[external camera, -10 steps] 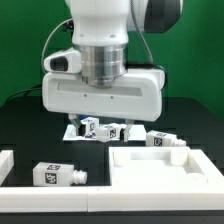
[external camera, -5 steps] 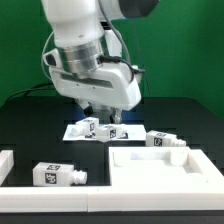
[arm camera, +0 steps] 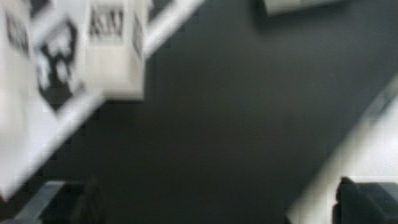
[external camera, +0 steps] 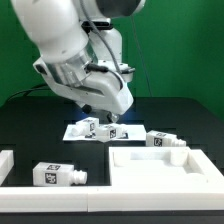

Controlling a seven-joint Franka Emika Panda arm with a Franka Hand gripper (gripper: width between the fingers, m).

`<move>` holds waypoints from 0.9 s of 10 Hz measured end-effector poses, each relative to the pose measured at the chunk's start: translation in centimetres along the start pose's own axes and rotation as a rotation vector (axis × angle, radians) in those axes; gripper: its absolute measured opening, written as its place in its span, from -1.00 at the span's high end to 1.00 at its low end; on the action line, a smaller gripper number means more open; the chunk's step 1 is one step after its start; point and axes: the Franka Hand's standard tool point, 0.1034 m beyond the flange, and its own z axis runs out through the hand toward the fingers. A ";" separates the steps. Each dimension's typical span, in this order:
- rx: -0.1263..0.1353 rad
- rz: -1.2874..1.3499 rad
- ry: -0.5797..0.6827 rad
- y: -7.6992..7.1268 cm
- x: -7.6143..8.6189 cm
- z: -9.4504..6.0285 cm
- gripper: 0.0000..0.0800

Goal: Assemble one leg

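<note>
Exterior view: the tilted hand (external camera: 108, 113) hangs over the board legs (external camera: 90, 127) on the marker board (external camera: 72, 131). The front leg (external camera: 57, 176) lies on the table (external camera: 30, 125), and the far leg (external camera: 165, 140) lies behind the white tray (external camera: 160, 172). Wrist view, blurred: the fingers (arm camera: 50, 200) are spread wide, holding nothing.

Black surface (external camera: 30, 118) under everything, green wall (external camera: 190, 50) behind. At mid-scene, flat on the surface, thin white marker board (external camera: 74, 131) with printed tags. Toward the exterior view's right, near the front, large white tray (external camera: 128, 158) with raised rims, inside bare. At the exterior view's left edge, partly cut off, white block (external camera: 5, 162), well apart from the tray.
</note>
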 end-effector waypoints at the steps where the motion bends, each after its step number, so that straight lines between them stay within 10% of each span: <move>1: -0.009 0.021 -0.065 1.3 -1.1 1.3 -0.62; 9: -0.028 0.070 -0.228 2.6 -1.0 5.6 -0.62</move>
